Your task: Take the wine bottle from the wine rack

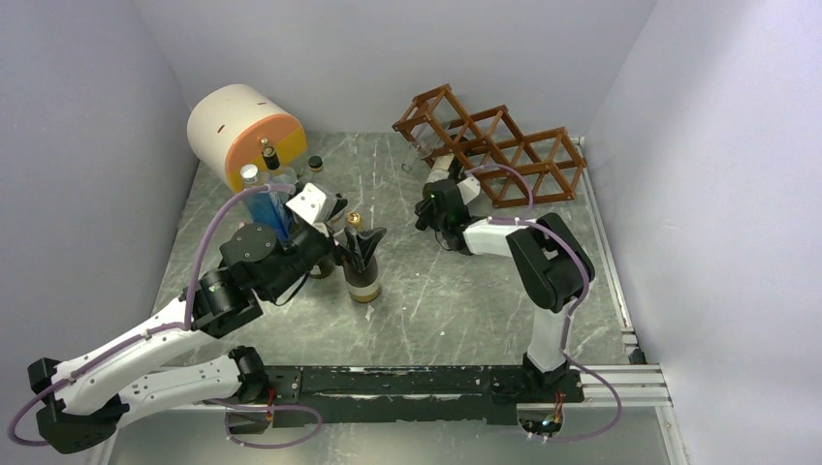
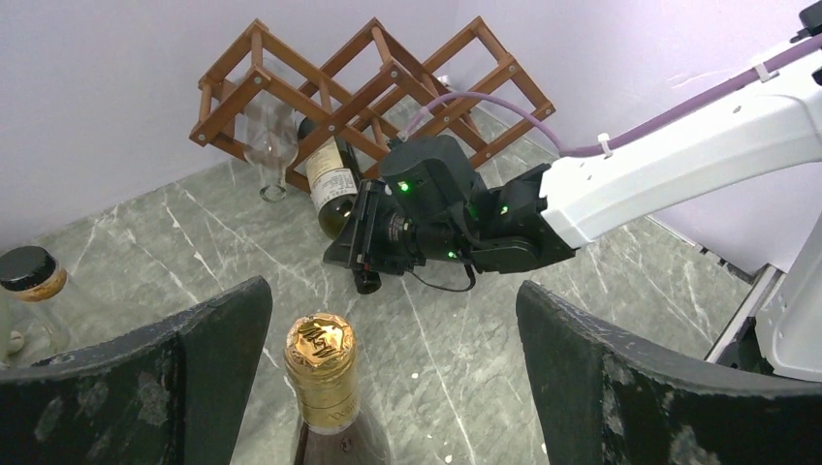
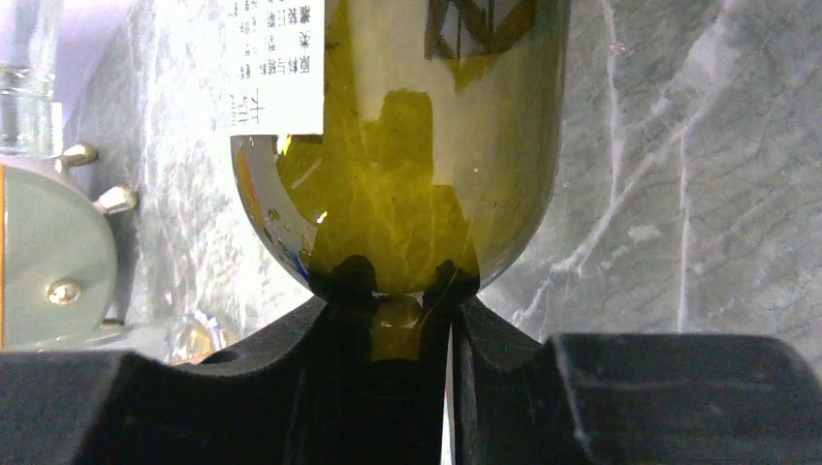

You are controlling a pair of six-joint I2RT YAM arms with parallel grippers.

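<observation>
Wine bottle [image 2: 331, 180]: you find it lying in a lower cubby at the left end of the wine rack [image 2: 388, 73], left of centre in the left wrist view. Its base is tucked up into the lattice. Its shoulder and neck point out and down toward the table [image 1: 465, 291], and the pale label faces the camera.

Right gripper [image 3: 402, 312]: your fingers are closed on the bottle's neck. In the right wrist view the green glass shoulder fills the upper centre and narrows into the neck, which sits pinched between the two black pads at lower centre. The bottle has not left the rack.

Rack: it stands on the table against the back wall, at the upper right of the overhead view. It is a reddish-brown lattice of diamond openings. A clear wine glass [image 2: 271, 145] lies on its side at its left end; whether it is inside the frame or just in front cannot be told.

Left gripper [image 1: 361, 244]: the fingers are spread wide, one on each side of a second bottle [image 2: 320, 358]. This bottle stands upright near the centre of the overhead view and has a gold foil top. The fingers do not touch it.

Surroundings: a white-and-orange cylinder [image 1: 242, 131] lies at the upper left of the overhead view, well apart from the rack. A jar with a black lid [image 2: 29, 281] sits at the left edge of the left wrist view.
</observation>
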